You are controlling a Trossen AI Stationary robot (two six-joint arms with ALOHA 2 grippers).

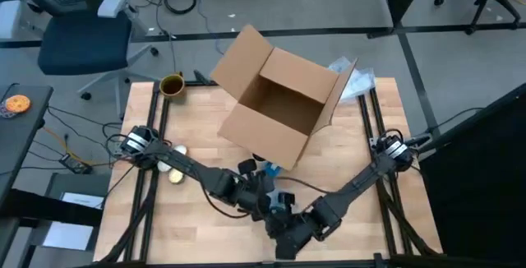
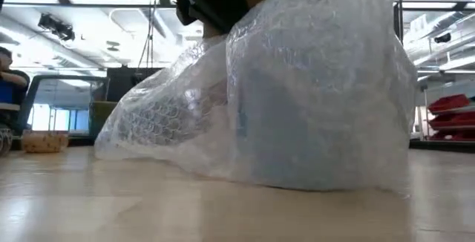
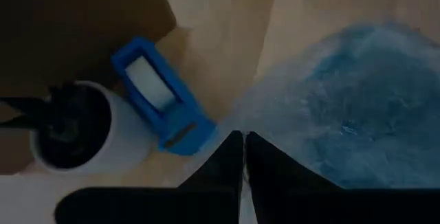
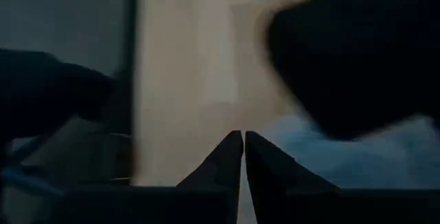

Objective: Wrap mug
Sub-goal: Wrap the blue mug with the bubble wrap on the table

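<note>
wooden table [image 1: 189, 219], pale planks, in an open workshop with office chairs and cables on the floor. open cardboard box [image 1: 279, 103] lies tipped over near the far edge. bubble wrap [image 2: 297, 86] bundle sits near the near edge, middle, a blue mug [image 3: 371, 93] showing through it. looks mostly wrapped; the loose tail likely needs tucking and taping. left gripper [image 3: 244, 148] fingers together, pinching the wrap. right gripper [image 4: 244, 148] fingers together beside the bundle; can't tell if it holds wrap. blue tape dispenser [image 3: 161, 93] just beside the box.
</note>
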